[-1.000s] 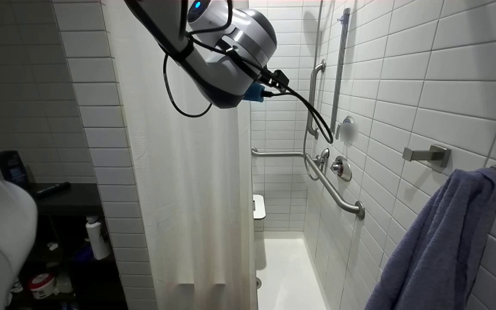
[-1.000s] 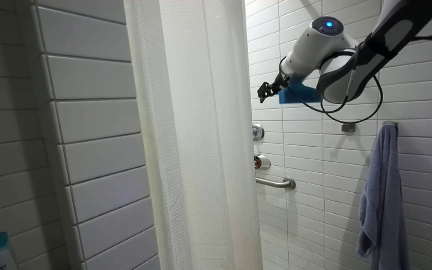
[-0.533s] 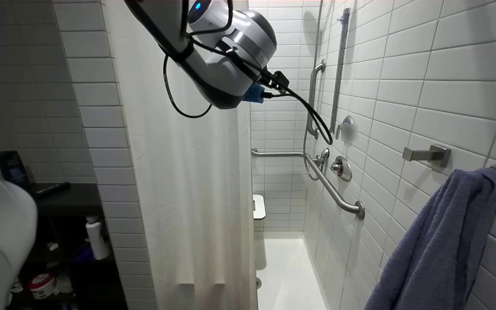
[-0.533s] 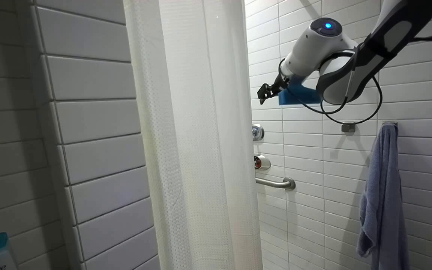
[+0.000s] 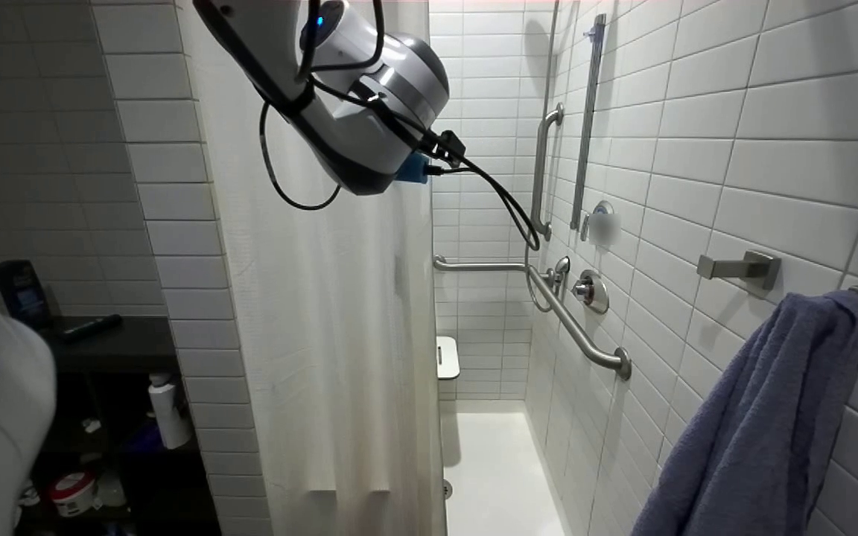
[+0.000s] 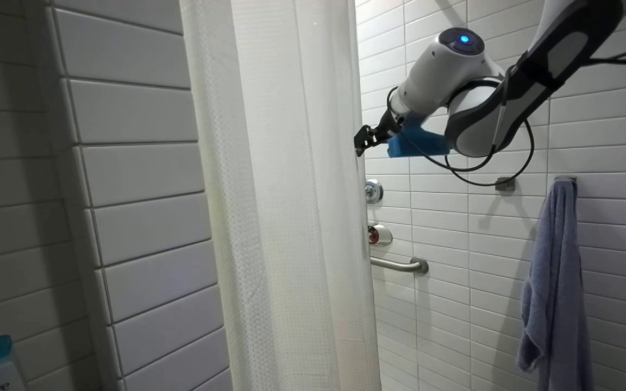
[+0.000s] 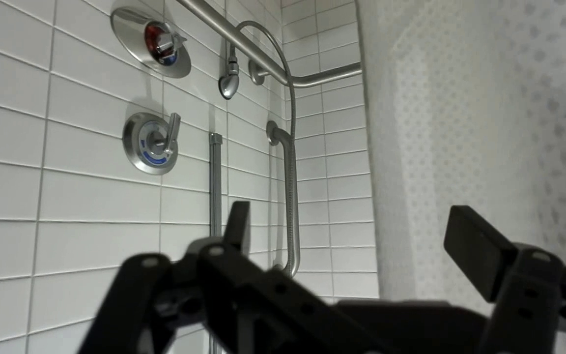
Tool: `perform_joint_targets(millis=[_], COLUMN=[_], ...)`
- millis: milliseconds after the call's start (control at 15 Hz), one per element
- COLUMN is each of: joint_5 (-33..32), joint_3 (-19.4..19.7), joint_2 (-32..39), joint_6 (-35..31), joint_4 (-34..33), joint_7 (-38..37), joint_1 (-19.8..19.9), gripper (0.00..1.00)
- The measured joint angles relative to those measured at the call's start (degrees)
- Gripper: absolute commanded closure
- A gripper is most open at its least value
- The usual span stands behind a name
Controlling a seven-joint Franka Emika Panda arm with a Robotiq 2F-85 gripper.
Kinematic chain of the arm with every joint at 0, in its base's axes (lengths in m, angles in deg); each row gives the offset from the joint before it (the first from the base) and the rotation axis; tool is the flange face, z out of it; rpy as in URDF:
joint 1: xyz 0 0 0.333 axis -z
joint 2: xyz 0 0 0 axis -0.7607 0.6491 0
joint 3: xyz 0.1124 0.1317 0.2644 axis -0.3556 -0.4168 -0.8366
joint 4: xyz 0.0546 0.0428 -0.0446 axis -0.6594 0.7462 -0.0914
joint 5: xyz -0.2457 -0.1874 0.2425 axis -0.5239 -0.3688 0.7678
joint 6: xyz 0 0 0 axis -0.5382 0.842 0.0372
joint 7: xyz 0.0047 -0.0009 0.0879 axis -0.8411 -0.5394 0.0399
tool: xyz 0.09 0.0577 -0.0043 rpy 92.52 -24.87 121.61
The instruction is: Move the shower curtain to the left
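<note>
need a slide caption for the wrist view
Wrist view: open end effector facing the edge of the curtain, with tiled wall and two valves at picture left.

The arm (image 6: 479, 125) is bent, wrist (image 6: 421, 89) sloping down to the gripper (image 7: 354, 236); both fingers (image 7: 479, 250) are observed standing wide apart.

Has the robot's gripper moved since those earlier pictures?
Yes: in an exterior view, judged against the upper knob, the gripper has shifted left and slightly down, now seen overlapping the edge of the curtain.
</note>
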Motion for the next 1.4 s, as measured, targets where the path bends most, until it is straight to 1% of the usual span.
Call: perform_joint_targets(millis=[600, 733, 933, 1000, 1067, 1200, 1267, 1400], joint_5=[-0.3, -0.2, -0.2, -0.2, -0.2, -0.2, -0.2, -0.1], joint_3=[0.1, 0.2, 0.1, 0.1, 0.0, -0.2, -0.3, -0.7], joint_2=[0.3, 1.5, 4.7, 5.9, 7.1, 9.4, 10.5, 12.0], joint_6=[-0.3, 0.1, 1.1, 1.2, 1.2, 0.8, 0.5, -0.3], joint_4=[-0.3, -1.0, -4.1, -5.3, -6.4, -8.5, -9.2, -10.3], joint_7=[1.3, 1.3, 2.3, 3.0, 3.7, 5.4, 6.3, 7.5], joint_1=[0.0, 0.0, 0.0, -0.1, -0.1, -0.3, -0.3, -0.3], gripper=[0.0, 0.0, 0.0, 0.25, 0.26, 0.39, 0.48, 0.64])
